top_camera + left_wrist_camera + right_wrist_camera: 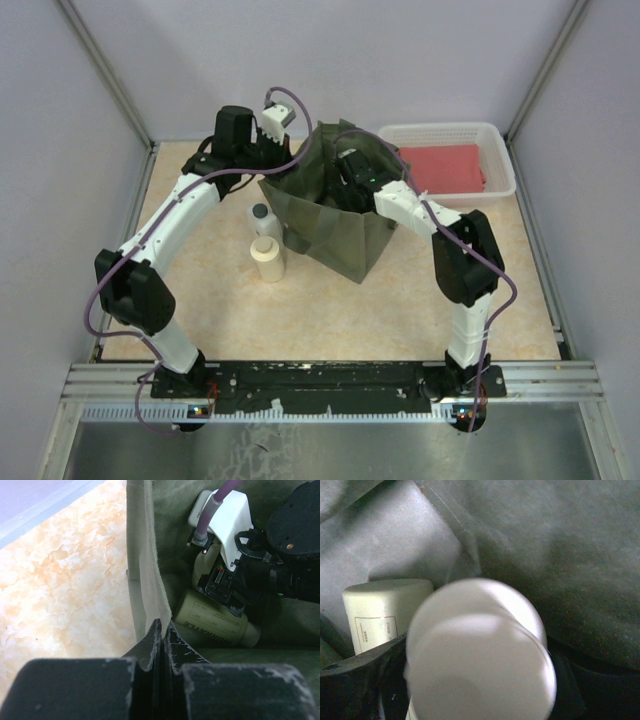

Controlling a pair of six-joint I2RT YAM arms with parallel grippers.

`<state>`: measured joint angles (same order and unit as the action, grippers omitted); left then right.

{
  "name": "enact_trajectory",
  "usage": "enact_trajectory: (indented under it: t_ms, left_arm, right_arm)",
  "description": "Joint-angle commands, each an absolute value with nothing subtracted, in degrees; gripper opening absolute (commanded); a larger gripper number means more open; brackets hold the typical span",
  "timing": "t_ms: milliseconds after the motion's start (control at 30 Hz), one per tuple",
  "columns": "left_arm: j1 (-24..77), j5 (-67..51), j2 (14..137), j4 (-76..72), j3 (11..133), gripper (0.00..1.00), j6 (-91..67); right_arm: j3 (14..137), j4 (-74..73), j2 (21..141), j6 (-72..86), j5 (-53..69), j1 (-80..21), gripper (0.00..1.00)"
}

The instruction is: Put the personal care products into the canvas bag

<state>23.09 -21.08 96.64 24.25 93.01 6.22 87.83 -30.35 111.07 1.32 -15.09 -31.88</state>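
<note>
Canvas bag: the canvas bag [335,225] stands at the centre of the top view, mouth open, on the table [300,310].
Left gripper: the left gripper [162,637] is pinched tight on the bag's left rim, at the bottom middle of its wrist view, and appears to hold the mouth open.
Right gripper: the right gripper [227,592] is down inside the bag. A cream-capped bottle [480,650] fills the lower middle of its wrist view, blurred, with dark jaw parts on either side. I cannot tell whether the jaws grip it or have let go.
Already in: the pale cylinder [215,625] lies on its side on the bag floor, just below the right gripper.
Left outside: the grey-capped bottle [263,220] and a second cream-capped bottle [268,258] stand upright just left of the bag, close together.
Not part of the job: the basket [500,150] holding the red cloth [445,168], upper right of the top view.
Progress: about halfway, by my judgement. One product is in, one is inside the bag at the gripper, and two are yet to be fetched.
</note>
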Motion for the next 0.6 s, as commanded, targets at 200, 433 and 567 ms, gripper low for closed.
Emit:
enact_trajectory:
  t_ms: [200, 433, 567]
  left_arm:
    - [23.0, -21.7, 97.5, 25.5, 94.9, 0.0, 6.5]
    - [22.9, -21.3, 98.3, 25.9, 95.6, 0.0, 6.4]
    - [22.9, -21.1, 99.2, 26.3, 96.4, 0.01, 5.7]
  right_arm:
    - [90.6, -31.4, 105.2, 0.2, -15.7, -31.6, 0.99]
    - [96.3, -37.0, 94.4, -0.9, -15.7, -33.2, 0.99]
    - [96.3, -39.1, 86.2, -0.6, -14.3, -35.3, 0.99]
